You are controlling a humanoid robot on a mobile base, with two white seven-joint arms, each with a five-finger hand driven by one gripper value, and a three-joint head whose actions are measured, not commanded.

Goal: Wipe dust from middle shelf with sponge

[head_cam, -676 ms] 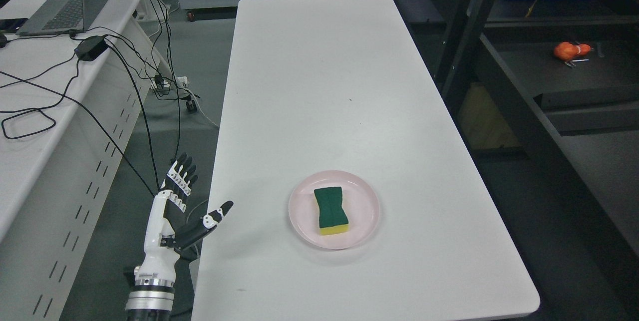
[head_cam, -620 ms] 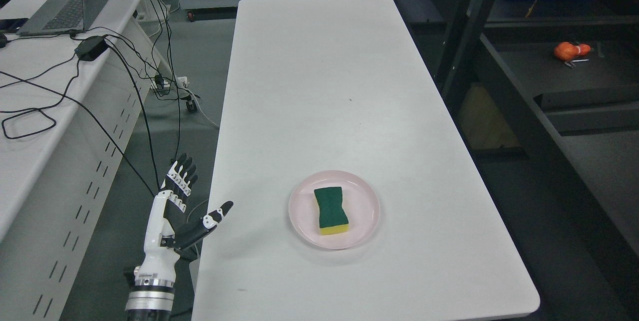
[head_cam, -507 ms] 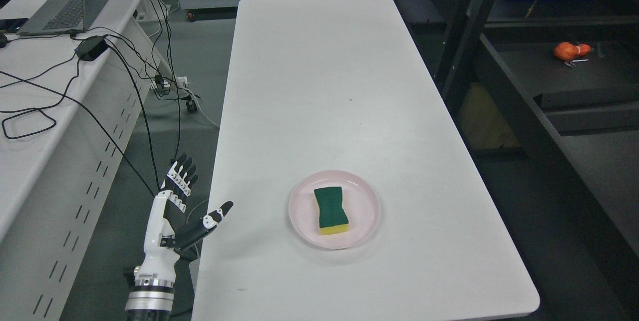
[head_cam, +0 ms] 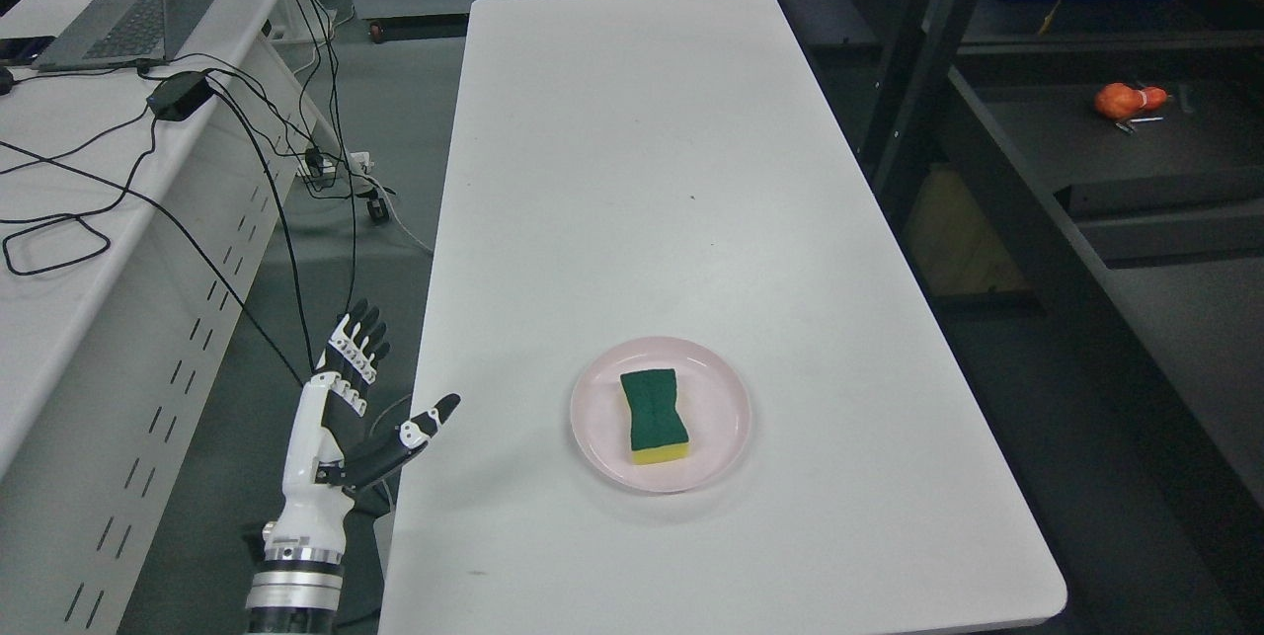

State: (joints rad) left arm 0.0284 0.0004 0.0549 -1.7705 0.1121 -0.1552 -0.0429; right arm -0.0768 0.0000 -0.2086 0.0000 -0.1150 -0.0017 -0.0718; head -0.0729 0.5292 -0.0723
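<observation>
Sponge, green-topped, yellow-bottomed and rectangular (head_cam: pixel 653 416), lies on round pink plate (head_cam: pixel 726 383) near the long white table's (head_cam: pixel 632 151) near end; left robot hand (head_cam: pixel 341 418) hangs off its left edge, fingers spread, holding nothing

Green-yellow sponge (head_cam: pixel 654 416); pink plate (head_cam: pixel 721 455); white table (head_cam: pixel 632 171)

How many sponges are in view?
1. The sponge, green side up, lies on the pink plate on the white table. None shows elsewhere.
</observation>
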